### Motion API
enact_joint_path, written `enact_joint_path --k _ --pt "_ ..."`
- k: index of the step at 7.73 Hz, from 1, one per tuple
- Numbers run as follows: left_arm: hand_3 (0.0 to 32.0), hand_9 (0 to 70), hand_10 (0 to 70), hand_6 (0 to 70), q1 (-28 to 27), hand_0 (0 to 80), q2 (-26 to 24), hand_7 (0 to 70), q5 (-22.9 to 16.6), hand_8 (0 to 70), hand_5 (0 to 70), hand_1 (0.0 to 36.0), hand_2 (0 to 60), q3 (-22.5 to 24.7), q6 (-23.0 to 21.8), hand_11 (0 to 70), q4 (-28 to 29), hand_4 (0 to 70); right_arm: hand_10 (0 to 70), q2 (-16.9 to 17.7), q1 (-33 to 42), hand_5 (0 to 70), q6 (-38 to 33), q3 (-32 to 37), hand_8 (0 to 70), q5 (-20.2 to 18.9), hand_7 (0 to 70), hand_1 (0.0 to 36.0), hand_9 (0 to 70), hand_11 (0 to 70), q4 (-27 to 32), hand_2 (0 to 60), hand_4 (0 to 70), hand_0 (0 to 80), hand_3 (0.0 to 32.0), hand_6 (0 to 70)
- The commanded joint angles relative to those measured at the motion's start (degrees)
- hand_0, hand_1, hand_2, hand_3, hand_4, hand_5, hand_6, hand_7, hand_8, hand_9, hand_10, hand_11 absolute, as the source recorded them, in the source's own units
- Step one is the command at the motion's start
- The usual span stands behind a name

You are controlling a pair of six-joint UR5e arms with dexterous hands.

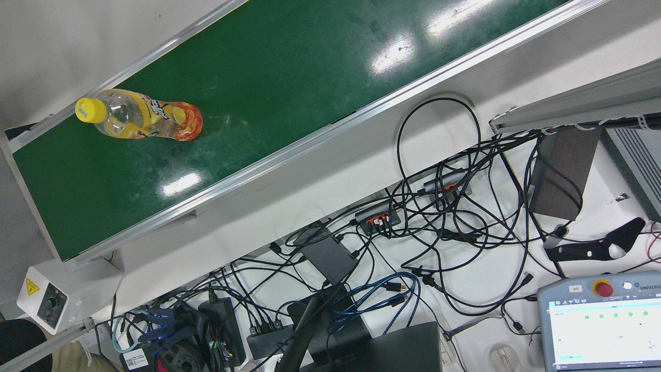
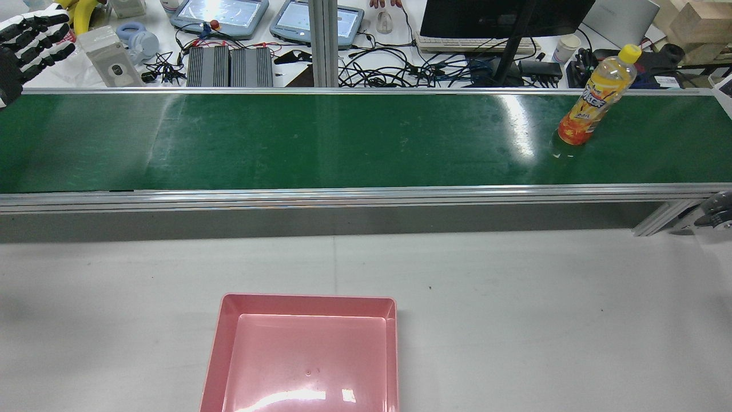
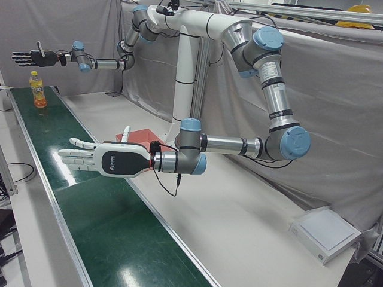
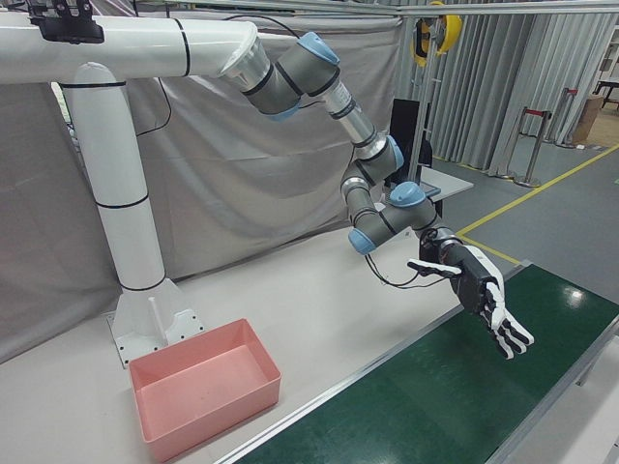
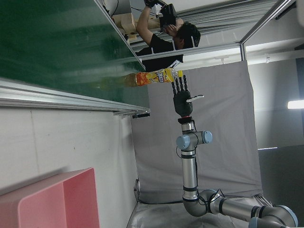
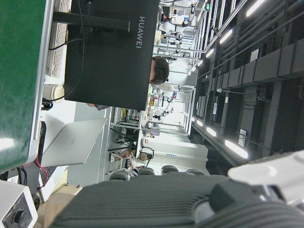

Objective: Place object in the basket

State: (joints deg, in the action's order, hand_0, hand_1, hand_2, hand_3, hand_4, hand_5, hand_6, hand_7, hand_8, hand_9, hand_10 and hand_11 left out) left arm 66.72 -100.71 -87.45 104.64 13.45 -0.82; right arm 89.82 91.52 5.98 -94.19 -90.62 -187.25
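We see the green belt [image 2: 343,143] run across the far side of the white surface [image 2: 514,315], where the pink basket [image 2: 309,298] sits empty. In the rear view the orange bottle [image 2: 595,97] stands upright, long axis vertical, on the belt at about 2 o'clock from the basket. We judge the right robot hand [image 3: 36,58] nearer, released with fingers spread and the bottle at its 6 o'clock in the left-front view; the left robot hand [image 3: 96,160], equally released, hovers well apart.

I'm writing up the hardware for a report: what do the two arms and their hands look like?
Both arms have silver tubes with light-blue joint caps, on a white pedestal. The left hand is white with a dark cable at its wrist; the right hand is black.
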Motion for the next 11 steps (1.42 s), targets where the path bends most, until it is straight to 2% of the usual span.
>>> enact_joint_path --k 1,11 --pt "0.0 3.0 3.7 1.4 -0.10 55.4 -0.01 0.7 0.00 2.7 19.4 2.4 0.0 -0.05 0.09 6.6 -0.24 14.8 0.0 0.00 -0.02 0.0 0.00 0.06 0.0 0.00 0.0 0.0 0.0 0.0 0.04 0.0 0.0 0.0 0.0 0.0" --pt "0.0 2.9 4.0 1.3 -1.42 55.0 -0.10 0.8 0.00 2.5 19.5 2.3 0.0 -0.06 0.35 6.9 -0.85 14.8 0.0 0.00 -0.02 0.0 0.00 -0.03 0.0 0.00 0.0 0.0 0.0 0.0 -0.04 0.0 0.0 0.0 0.0 0.0"
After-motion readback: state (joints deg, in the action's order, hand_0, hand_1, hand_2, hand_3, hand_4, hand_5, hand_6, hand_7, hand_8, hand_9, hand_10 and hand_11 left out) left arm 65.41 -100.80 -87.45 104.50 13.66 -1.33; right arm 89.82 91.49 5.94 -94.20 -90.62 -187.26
